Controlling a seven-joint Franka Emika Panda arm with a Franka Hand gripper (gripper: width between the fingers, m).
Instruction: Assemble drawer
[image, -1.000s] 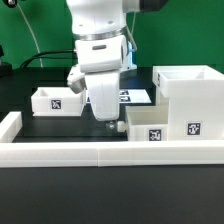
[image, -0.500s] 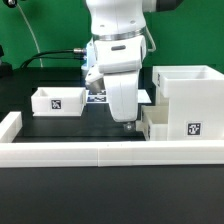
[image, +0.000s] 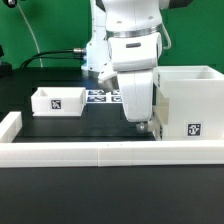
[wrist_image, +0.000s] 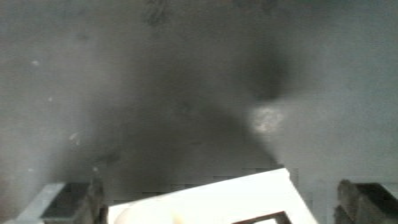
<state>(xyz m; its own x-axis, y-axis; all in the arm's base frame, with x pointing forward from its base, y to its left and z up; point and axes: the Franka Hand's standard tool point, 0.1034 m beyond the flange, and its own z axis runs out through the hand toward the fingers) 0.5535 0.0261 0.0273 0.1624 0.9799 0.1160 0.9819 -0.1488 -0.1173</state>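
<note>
Two trays and one tall casing make up the drawer in the exterior view. The claw (image: 141, 124) hangs low over the table (image: 60, 128), just beside the casing (image: 190, 86), which stands off it toward the exterior view's right. On that same side, touching the claw's tips or very nearly so, sits the near tray (image: 178, 128), tucked against the casing's foot; whether it is partly inside I cannot tell. The far tray (image: 58, 100) lies well apart from the claw, toward the exterior view's left. The marker board (image: 104, 96) shows behind the claw, and the long rail (image: 100, 152) runs in front of it.

From the wrist, the claw stands wide, its fingers (wrist_image: 71, 203) far apart. A white tagged corner (wrist_image: 196, 200), probably the near tray's, lies between them and seems to touch neither, so the claw looks empty-handed, as far as this blurred picture shows.

These parts look like light, stiff, thin-walled plastic, smooth enough to skid on the table when nudged. A tray is best pinched across one thin wall, a pad on each face, near the wall's middle. The casing looks too broad to span, so take it by a single wall or push it.
</note>
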